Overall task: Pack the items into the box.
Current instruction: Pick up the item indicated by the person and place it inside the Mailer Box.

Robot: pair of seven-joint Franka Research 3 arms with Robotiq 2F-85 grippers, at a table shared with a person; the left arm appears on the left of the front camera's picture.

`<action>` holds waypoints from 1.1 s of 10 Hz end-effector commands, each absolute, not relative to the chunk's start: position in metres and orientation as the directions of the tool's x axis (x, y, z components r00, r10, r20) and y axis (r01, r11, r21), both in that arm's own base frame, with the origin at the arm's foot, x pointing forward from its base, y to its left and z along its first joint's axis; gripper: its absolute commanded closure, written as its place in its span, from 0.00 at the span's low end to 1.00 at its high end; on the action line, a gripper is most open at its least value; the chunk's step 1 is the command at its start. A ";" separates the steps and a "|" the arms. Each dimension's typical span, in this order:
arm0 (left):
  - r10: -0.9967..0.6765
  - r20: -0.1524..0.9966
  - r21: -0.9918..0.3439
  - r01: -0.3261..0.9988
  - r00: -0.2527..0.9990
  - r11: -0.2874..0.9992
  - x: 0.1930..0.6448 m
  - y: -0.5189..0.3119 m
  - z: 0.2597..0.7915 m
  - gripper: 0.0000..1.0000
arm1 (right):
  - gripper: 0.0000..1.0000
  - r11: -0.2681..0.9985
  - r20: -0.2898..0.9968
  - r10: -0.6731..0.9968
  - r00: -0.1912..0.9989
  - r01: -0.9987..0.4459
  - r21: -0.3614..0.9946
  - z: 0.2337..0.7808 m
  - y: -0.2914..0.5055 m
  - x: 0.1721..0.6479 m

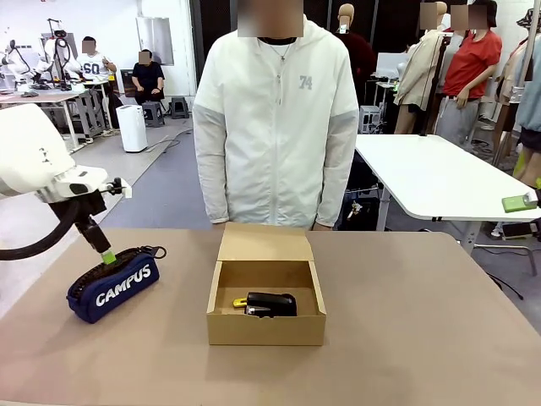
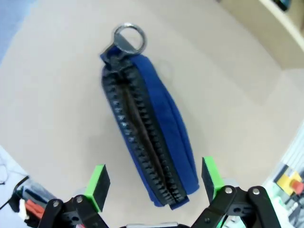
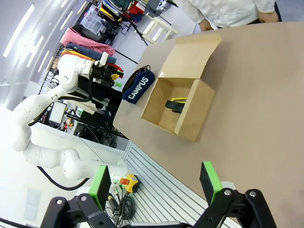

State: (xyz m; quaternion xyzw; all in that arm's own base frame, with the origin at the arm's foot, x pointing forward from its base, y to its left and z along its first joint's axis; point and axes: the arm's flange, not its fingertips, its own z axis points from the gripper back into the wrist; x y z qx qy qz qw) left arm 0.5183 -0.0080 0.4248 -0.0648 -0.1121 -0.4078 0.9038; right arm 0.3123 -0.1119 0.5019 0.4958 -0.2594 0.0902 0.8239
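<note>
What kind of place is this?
Probably a robot lab or workshop, not a home. A white robot arm reaches over the table. What looks like a yellow-and-red stop button sits below the table's edge, and people sit at a work table farther back.

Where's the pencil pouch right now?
The pouch lies on the left side of the table in the front view, left of the open box, with the open left gripper over its zipper.
</note>
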 end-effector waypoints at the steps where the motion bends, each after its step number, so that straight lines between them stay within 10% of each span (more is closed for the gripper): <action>1: -0.686 0.256 0.008 0.708 0.681 0.706 0.517 -0.017 0.421 0.00 | 0.00 0.498 0.524 -0.089 0.847 -0.418 0.760 0.503 -0.114 0.311; 11: -0.718 0.210 0.090 0.718 0.664 0.690 0.529 -0.017 0.374 0.00 | 0.00 0.498 0.524 -0.089 0.847 -0.418 0.760 0.503 -0.114 0.311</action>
